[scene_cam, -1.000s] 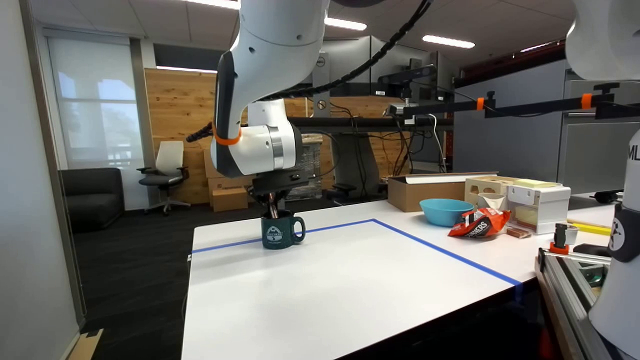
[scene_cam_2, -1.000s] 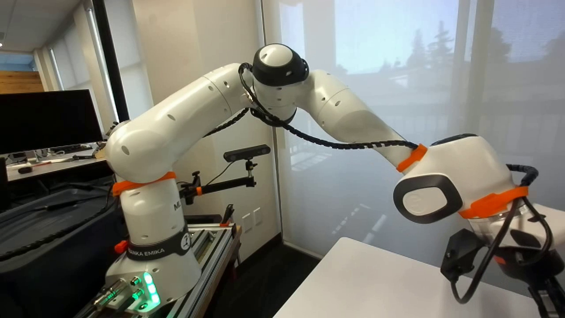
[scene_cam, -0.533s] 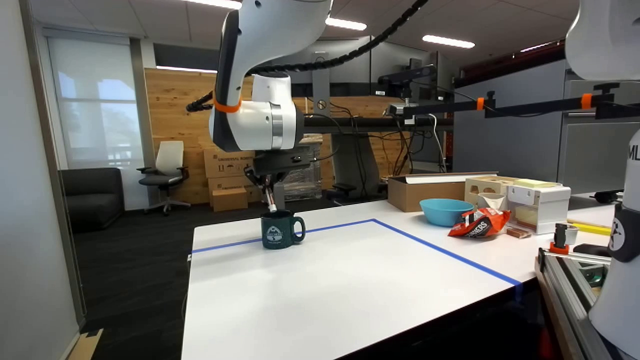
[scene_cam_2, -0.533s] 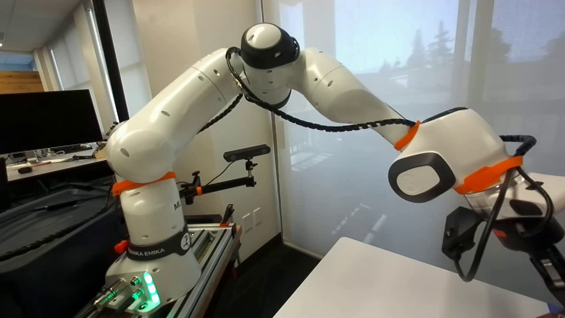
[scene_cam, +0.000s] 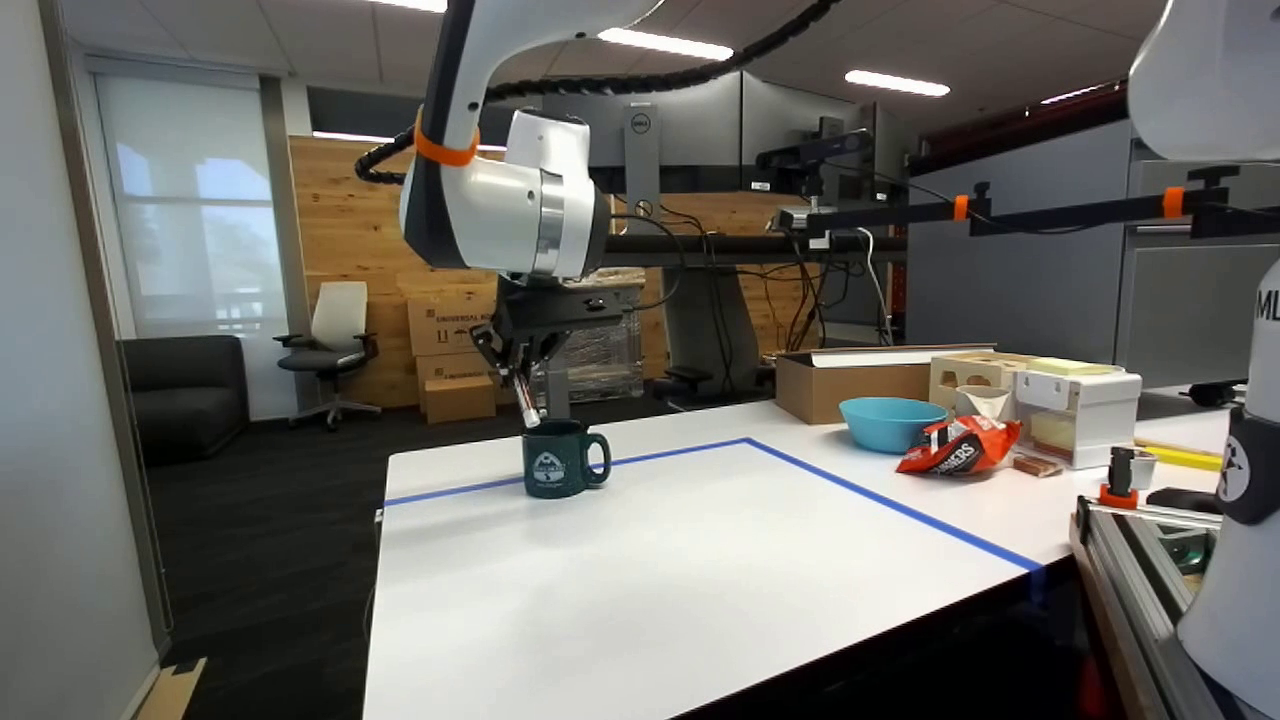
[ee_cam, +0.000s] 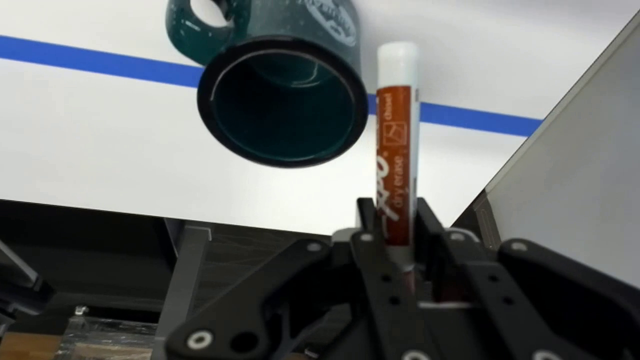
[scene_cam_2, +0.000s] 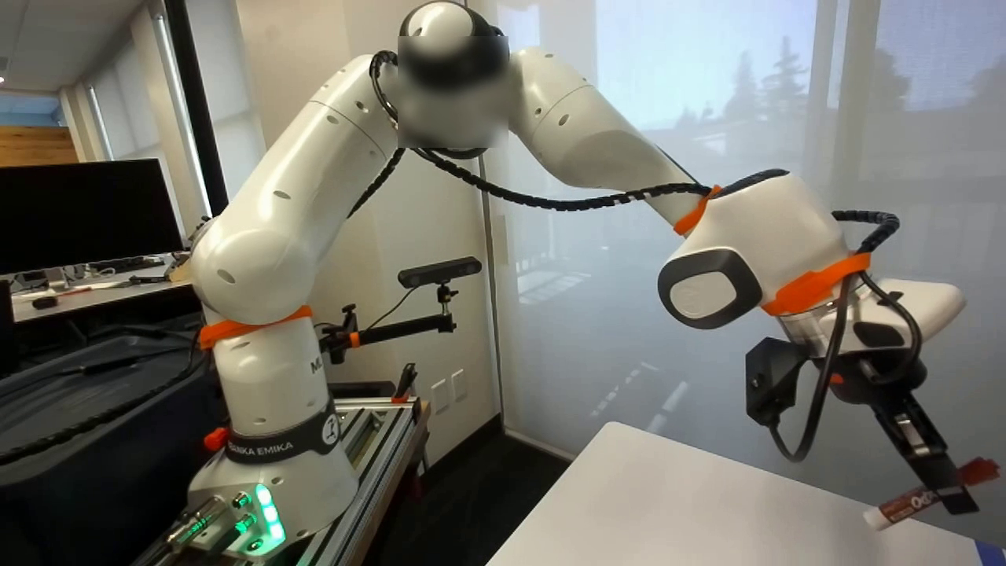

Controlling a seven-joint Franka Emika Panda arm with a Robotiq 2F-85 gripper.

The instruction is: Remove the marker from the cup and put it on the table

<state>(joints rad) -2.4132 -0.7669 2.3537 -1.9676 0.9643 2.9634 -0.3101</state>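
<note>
The marker (ee_cam: 397, 130) is grasped by the hand (ee_cam: 395, 215), its barrel pinched between the two jaws. It is held in the air, out of the cup (scene_cam: 556, 462); in the wrist view a narrow strip of the desk (scene_cam: 680, 590) is seen between them. In both exterior views the marker is tilted, its white end lowermost. The cup is stood upright on the desk, and part of the blue line (scene_cam: 690, 450) is hidden by it. Farther along the desk, a blue bowl (scene_cam: 880, 424) is partly hidden by a red bag (scene_cam: 962, 446), and a cardboard box (scene_cam: 850, 388) is set behind them. The middle of the arm (scene_cam_2: 299, 149) is blurred in an exterior view.
</note>
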